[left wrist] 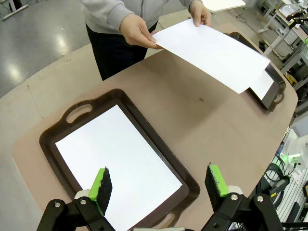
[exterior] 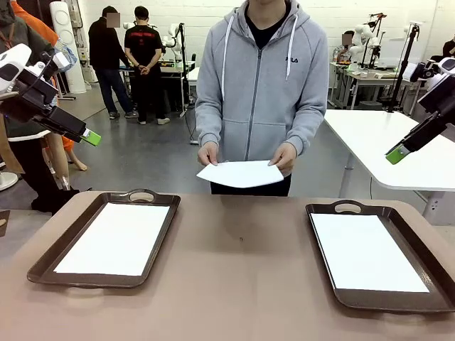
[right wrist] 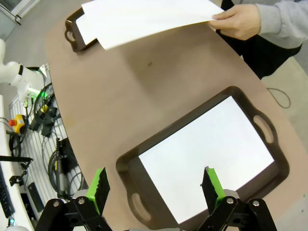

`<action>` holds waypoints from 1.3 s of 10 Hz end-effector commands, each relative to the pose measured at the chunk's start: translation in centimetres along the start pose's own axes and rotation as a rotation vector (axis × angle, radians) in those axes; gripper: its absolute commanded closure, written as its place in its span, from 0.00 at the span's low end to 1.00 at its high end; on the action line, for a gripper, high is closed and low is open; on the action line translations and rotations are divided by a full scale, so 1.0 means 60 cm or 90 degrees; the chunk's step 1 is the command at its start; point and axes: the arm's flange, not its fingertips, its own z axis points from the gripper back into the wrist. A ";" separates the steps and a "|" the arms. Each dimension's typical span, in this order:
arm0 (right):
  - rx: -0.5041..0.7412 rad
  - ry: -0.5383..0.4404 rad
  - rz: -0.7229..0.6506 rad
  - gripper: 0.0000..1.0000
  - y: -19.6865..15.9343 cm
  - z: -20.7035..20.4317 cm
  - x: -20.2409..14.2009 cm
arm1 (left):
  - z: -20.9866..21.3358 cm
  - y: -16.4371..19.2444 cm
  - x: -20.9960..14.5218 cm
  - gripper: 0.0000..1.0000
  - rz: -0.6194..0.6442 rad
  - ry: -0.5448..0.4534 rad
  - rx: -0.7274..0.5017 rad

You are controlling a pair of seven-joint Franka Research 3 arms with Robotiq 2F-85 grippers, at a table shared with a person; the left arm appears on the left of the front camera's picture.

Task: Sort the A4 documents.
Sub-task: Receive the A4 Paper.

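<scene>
Both pincers, left (left wrist: 159, 185) and right (right wrist: 156, 185), jaws apart, raised above the trays (exterior: 43, 259).

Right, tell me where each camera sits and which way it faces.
Front view: between the arms, facing the person's hands holding a sheet; both arms' fingers raised.
Left wrist view: above the left tray, its open fingers at bottom.
Right wrist view: above the right tray, open fingers at bottom.
All share the held sheet.
</scene>
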 end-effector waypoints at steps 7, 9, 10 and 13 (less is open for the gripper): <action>-0.003 0.000 0.005 0.00 0.000 0.001 0.001 | 0.001 0.003 -0.001 0.00 -0.011 -0.002 -0.007; -0.003 0.000 0.005 0.00 0.000 0.001 0.001 | 0.001 0.003 -0.001 0.00 -0.011 -0.002 -0.007; -0.003 0.000 0.005 0.00 0.000 0.001 0.001 | 0.001 0.003 -0.001 0.00 -0.011 -0.002 -0.007; -0.003 0.000 0.005 0.00 0.000 0.001 0.001 | 0.001 0.003 -0.001 0.00 -0.011 -0.002 -0.007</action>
